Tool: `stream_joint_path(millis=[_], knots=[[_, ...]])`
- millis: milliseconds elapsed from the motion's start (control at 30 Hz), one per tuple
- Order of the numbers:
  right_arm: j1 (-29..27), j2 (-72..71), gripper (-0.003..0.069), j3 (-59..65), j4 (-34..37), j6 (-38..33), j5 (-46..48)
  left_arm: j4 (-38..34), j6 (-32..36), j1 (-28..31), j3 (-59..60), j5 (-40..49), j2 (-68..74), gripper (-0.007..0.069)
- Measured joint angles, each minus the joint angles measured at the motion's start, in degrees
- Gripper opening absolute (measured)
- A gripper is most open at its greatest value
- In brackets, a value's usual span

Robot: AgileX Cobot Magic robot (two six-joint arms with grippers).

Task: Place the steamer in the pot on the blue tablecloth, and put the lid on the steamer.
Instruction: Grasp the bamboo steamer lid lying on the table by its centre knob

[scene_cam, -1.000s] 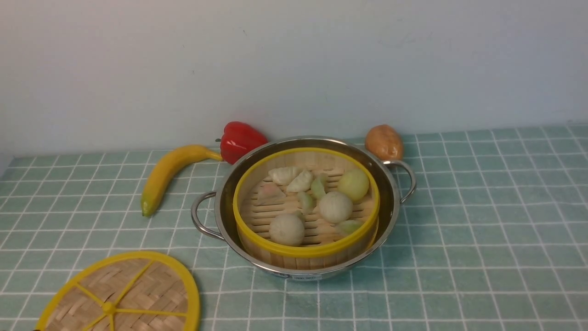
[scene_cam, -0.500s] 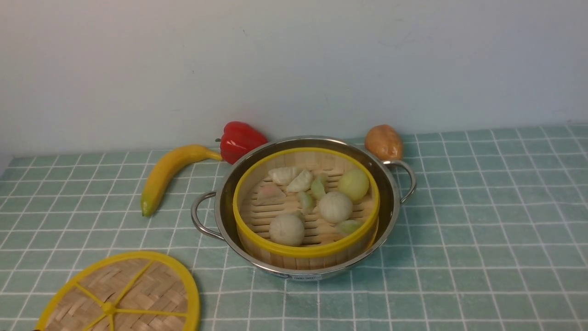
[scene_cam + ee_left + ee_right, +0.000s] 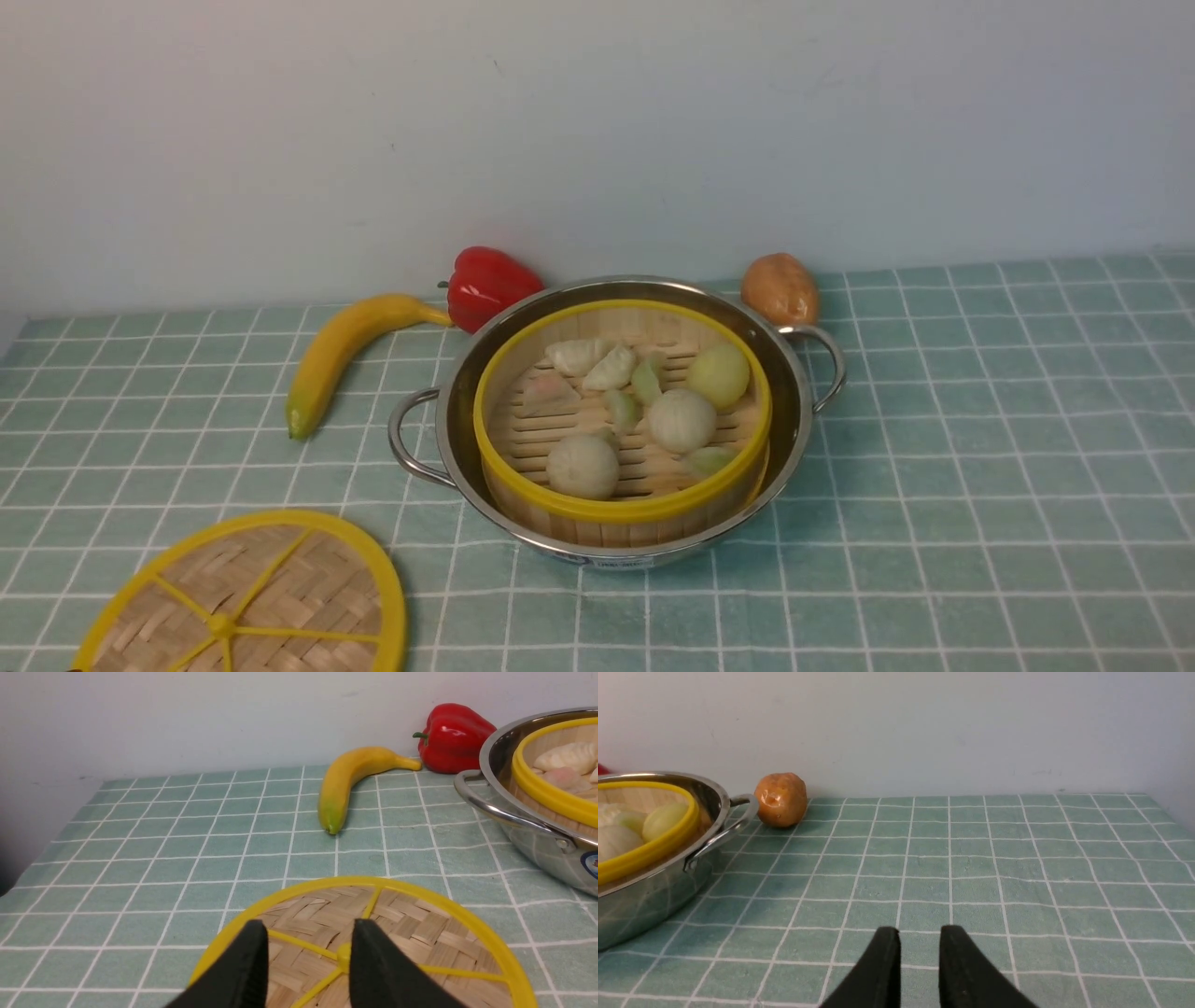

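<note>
The steamer (image 3: pixel 621 509), a bamboo basket with a yellow rim and pale dumplings and buns, sits inside the shiny pot (image 3: pixel 794 411) on the blue tablecloth (image 3: pixel 980 467). The woven lid (image 3: pixel 280 588) lies flat on the cloth at the front left, apart from the pot. Neither gripper shows in the front view. In the left wrist view my left gripper (image 3: pixel 308 933) is open, its fingers over the lid (image 3: pixel 420 924) on either side of a spoke near the hub. In the right wrist view my right gripper (image 3: pixel 920 940) is empty with a narrow gap, over bare cloth to the right of the pot (image 3: pixel 644 896).
A banana (image 3: pixel 336 355) and a red pepper (image 3: pixel 490 285) lie behind the pot on the left, and a brown potato (image 3: pixel 780 287) behind its right handle. A pale wall closes the back. The cloth's left edge shows in the left wrist view.
</note>
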Motion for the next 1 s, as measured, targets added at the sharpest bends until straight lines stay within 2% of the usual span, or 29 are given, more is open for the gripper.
stream_joint_path(millis=[67,1000], knots=[[0.0,0.0,0.0161,0.0,0.4,-1.6,0.1,0.0,0.0,0.0,0.0,0.0,0.0,0.0243],[0.0,0.0,0.0231,0.0,1.5,-1.8,0.3,0.0,0.0,0.0,0.0,0.0,0.0,0.0243]])
